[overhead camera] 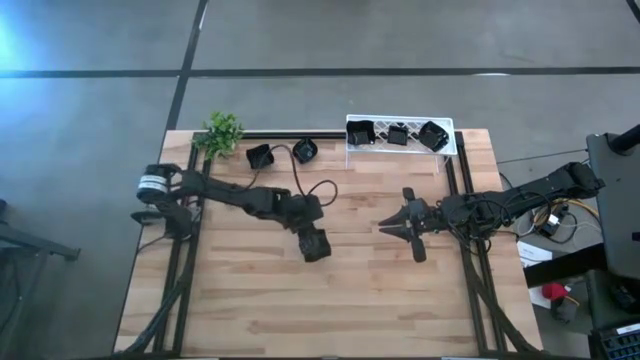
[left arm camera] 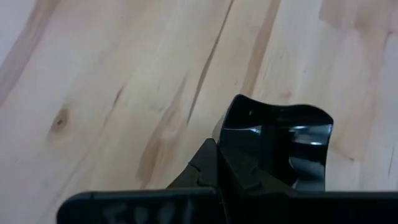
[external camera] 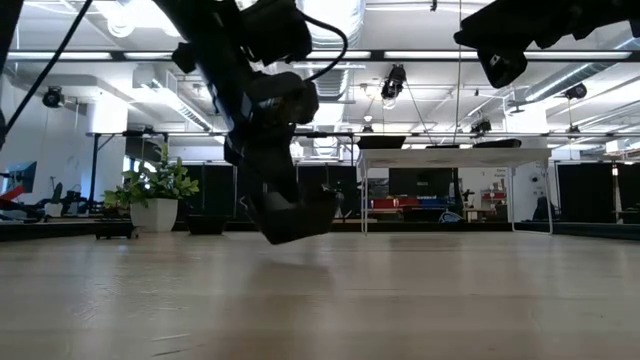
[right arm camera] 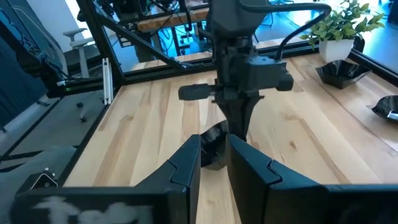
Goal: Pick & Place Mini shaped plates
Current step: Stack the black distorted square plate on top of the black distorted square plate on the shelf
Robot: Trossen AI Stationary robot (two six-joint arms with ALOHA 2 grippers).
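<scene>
The left gripper (overhead camera: 315, 246) is clamping a plate (left arm camera: 283, 146) by its rim just above mid-desk (overhead camera: 250, 300), a light, stiff, glossy dish likely slipping unless pinched at the wall, while the right gripper (overhead camera: 398, 226) is waiting nearby, fingers apart

Counts, top cam:
- dark mini plates: 6 visible. 3 in the white rack (overhead camera: 452, 138), 2 loose on the table (overhead camera: 240, 310) by the back edge, 1 in the left gripper (overhead camera: 315, 246).
- plant (overhead camera: 222, 131): 1
- rack: 1
- arms: 2, so 2 grippers; right gripper (overhead camera: 385, 226) carries 0 plates.
</scene>
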